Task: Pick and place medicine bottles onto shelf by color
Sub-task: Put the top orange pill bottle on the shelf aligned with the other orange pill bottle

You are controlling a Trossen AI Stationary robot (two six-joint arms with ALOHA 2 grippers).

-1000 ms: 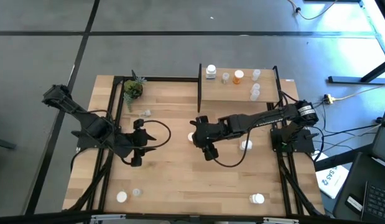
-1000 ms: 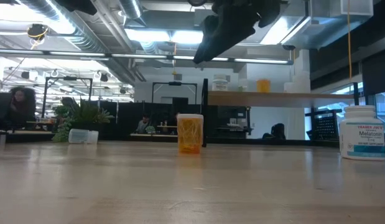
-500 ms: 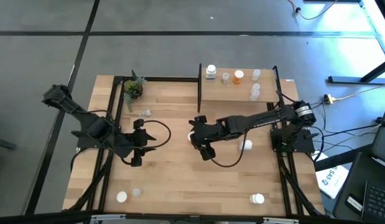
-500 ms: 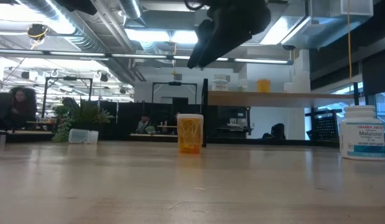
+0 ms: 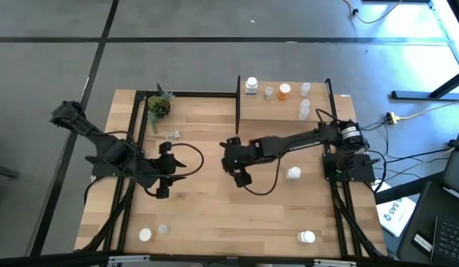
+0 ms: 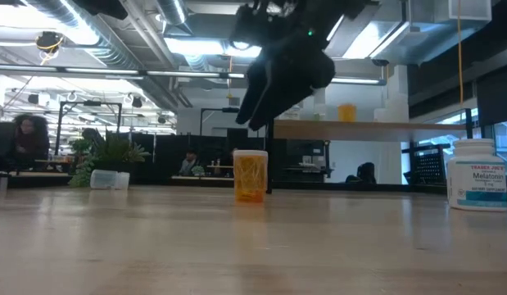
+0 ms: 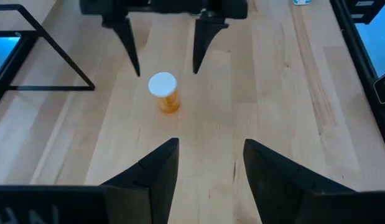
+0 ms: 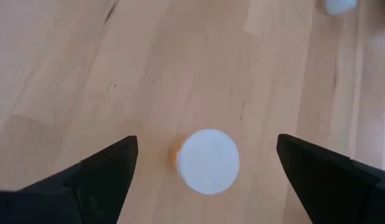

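An orange pill bottle with a white cap (image 8: 208,160) stands upright on the tabletop near its middle; it also shows in the left wrist view (image 7: 163,90) and the low view (image 6: 251,175). My right gripper (image 8: 208,146) hangs open above it, pointing down, one finger on either side and clear of it; in the high view (image 5: 230,159) it hides the bottle. My left gripper (image 7: 211,144) waits open and empty to the table's left (image 5: 166,170). The shelf (image 5: 285,105) at the far right carries several bottles, among them a white one (image 5: 251,84) and an orange one (image 5: 284,91).
A small potted plant (image 5: 158,106) stands at the far left with a clear bottle (image 5: 173,134) near it. A white bottle (image 5: 293,173) stands right of my right gripper. More bottles stand near the front edge (image 5: 144,234) (image 5: 307,236). Black posts (image 5: 237,104) edge the shelf.
My right gripper has moved toward the table's left edge and a little toward the far edge, and has come down, so that it now hangs over the orange bottle. The bottle has stayed where it was.
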